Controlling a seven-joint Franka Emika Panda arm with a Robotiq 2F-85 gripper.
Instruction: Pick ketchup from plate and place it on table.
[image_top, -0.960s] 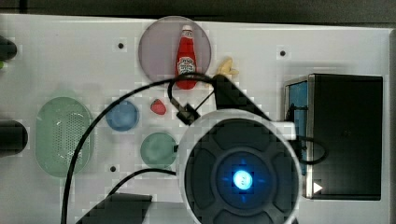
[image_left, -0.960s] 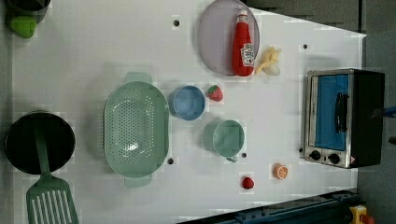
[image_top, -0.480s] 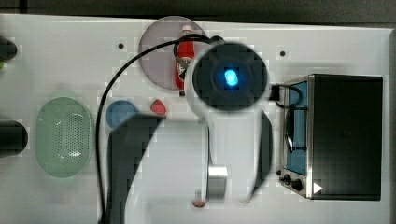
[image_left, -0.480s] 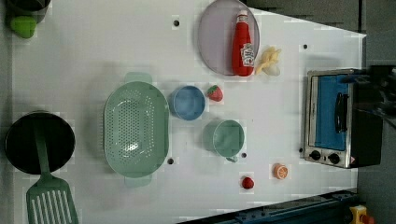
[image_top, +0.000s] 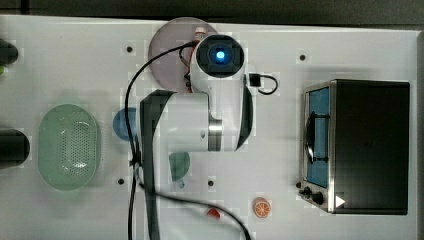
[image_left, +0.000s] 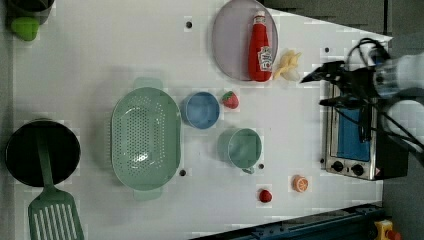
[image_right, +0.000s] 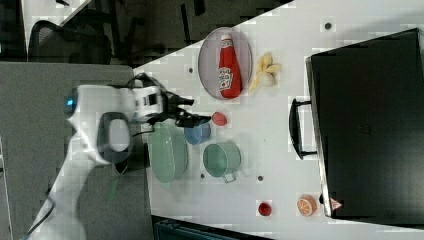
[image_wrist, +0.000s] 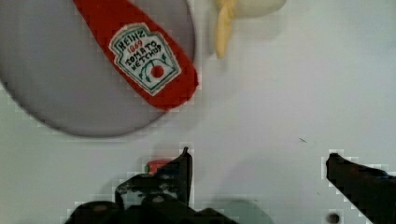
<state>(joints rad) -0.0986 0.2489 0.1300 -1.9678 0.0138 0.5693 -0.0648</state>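
The ketchup (image_left: 261, 47) is a slim red bottle with a white cap. It lies flat on the greyish-pink plate (image_left: 232, 45) at the far edge of the white table (image_left: 100, 50). In the wrist view the ketchup (image_wrist: 140, 56) lies on the plate (image_wrist: 56, 79), apart from my open, empty gripper (image_wrist: 259, 161). In the left view my gripper (image_left: 312, 92) hovers to the right of the plate, in front of the oven. The right view has the gripper (image_right: 200, 110) short of the ketchup (image_right: 228, 67). In the top view my arm covers most of the bottle, leaving its cap (image_top: 200, 34) and part of the plate (image_top: 165, 50).
A yellow peeled piece (image_left: 288, 65) lies beside the plate. A toaster oven (image_left: 352, 135) stands at the left view's right. A strawberry (image_left: 230, 99), blue bowl (image_left: 200, 110), green cup (image_left: 243, 148), green basket (image_left: 145, 137), orange slice (image_left: 300, 183) and black pan (image_left: 42, 152) are spread over the table.
My arm has swung across the top view toward the plate and now covers most of the ketchup. The gripper has come into the left view from its right. The bottle has not moved.
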